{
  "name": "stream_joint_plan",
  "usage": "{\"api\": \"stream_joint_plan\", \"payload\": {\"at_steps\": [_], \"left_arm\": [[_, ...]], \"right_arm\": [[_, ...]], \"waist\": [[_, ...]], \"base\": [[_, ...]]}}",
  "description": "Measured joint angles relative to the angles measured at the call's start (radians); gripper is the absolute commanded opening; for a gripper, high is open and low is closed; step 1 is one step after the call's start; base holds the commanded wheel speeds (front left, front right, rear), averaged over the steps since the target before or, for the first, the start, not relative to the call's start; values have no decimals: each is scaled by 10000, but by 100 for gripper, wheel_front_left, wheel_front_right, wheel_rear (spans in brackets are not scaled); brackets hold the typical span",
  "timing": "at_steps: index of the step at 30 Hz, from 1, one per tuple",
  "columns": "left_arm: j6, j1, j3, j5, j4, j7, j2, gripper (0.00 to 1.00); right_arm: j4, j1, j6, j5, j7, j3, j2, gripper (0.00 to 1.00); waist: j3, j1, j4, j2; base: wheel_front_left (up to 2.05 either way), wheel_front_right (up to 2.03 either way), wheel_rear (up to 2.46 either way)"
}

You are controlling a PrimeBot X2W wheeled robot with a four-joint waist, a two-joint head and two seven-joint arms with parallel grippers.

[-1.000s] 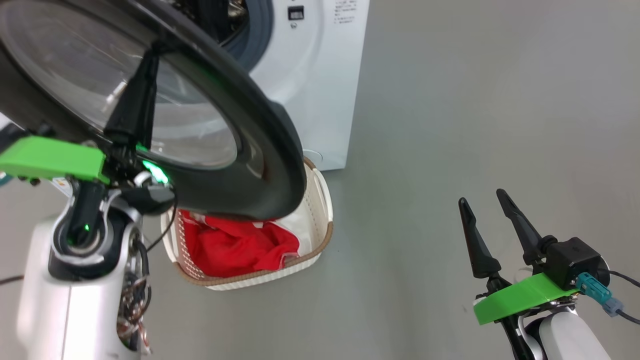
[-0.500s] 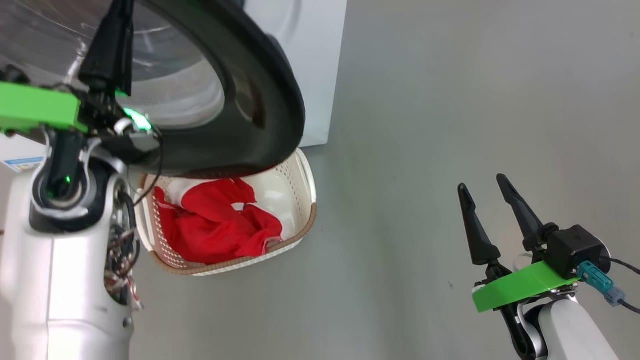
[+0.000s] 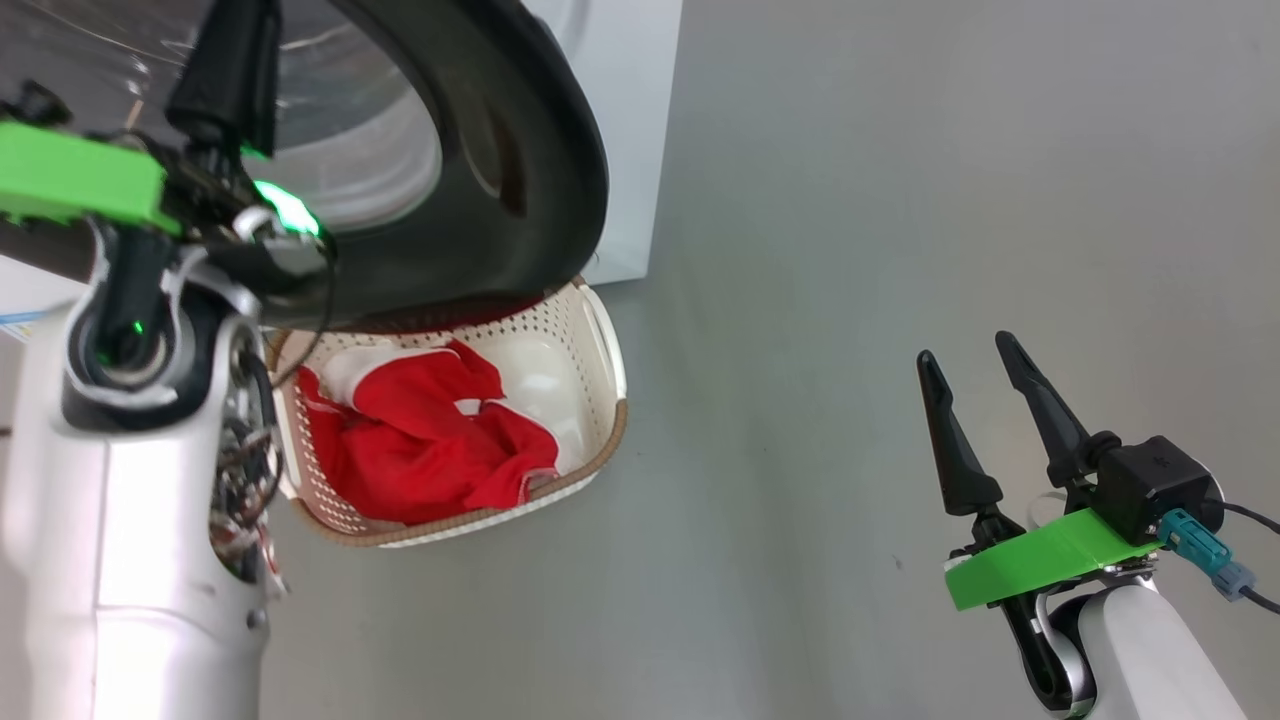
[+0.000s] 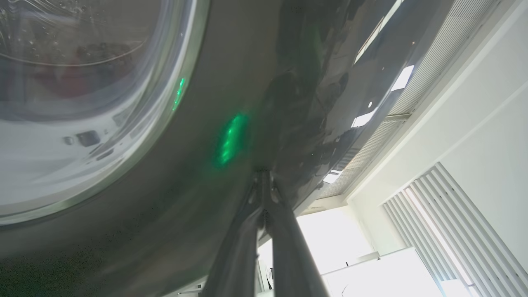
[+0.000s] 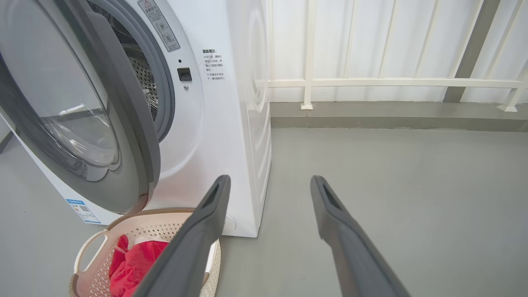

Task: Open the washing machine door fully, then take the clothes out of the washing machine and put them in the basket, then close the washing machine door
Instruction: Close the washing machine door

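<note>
Red clothes point(image 3: 420, 450) with white parts lie inside the basket point(image 3: 470, 528). It stands on the grey floor point(image 3: 850, 250) at the foot of the washing machine point(image 5: 231, 123), at 6 o'clock under the washing machine door point(image 3: 520, 170). The door stands partly open, and the drum shows behind it. The left gripper point(image 4: 264, 179) has its jaws together, tips against the door's black rim. The right gripper point(image 3: 964, 347), at 4 o'clock in the head view, has its jaws apart above the floor and grips nothing.

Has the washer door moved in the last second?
Yes: the door has swung closer to the washer, and it now covers less of the basket.
</note>
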Motion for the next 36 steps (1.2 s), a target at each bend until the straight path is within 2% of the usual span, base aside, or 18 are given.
{"api": "stream_joint_plan", "payload": {"at_steps": [2,3,9,15,20,27,28,29,33,36], "left_arm": [[-79,174,-58,-69,-27,203,-2,49],[-100,327,-90,-82,-54,286,0,100],[-336,1539,-382,238,-662,466,180,100],[-604,2848,-662,1561,-1352,-268,533,100],[-895,3979,-1045,3310,-1716,-1323,957,100],[-1062,5536,-1394,6052,-1996,-3262,1661,100],[-1028,5943,-1430,6782,-1969,-3779,1868,100],[-959,6119,-1432,7064,-1937,-3962,1942,100],[-825,6789,-1444,8176,-1868,-4405,2107,100],[-548,7234,-1417,9375,-1804,-4554,2337,100]], "right_arm": [[8,5,0,0,0,2,0,100],[17,8,0,0,0,2,0,100],[75,66,0,48,0,23,0,100],[151,345,0,79,0,29,0,100],[176,555,0,86,0,19,-2,100],[171,932,0,117,0,-29,0,100],[90,974,0,142,0,-50,0,100],[63,994,0,142,0,-54,2,100],[52,1133,0,163,0,-58,4,100],[33,1138,0,182,0,-73,4,100]], "waist": [[-100,0,66,0],[-156,0,101,0],[-585,0,356,0],[-1120,0,653,0],[-1603,1,866,0],[-2235,0,1072,0],[-2352,0,1131,0],[-2399,0,1159,0],[-2600,0,1230,0],[-2750,1,1265,0]], "base": [[0,0,0],[0,0,0],[0,0,0],[0,0,0],[0,0,0],[0,0,0],[0,0,0],[0,0,0],[0,0,0],[0,0,0]]}}
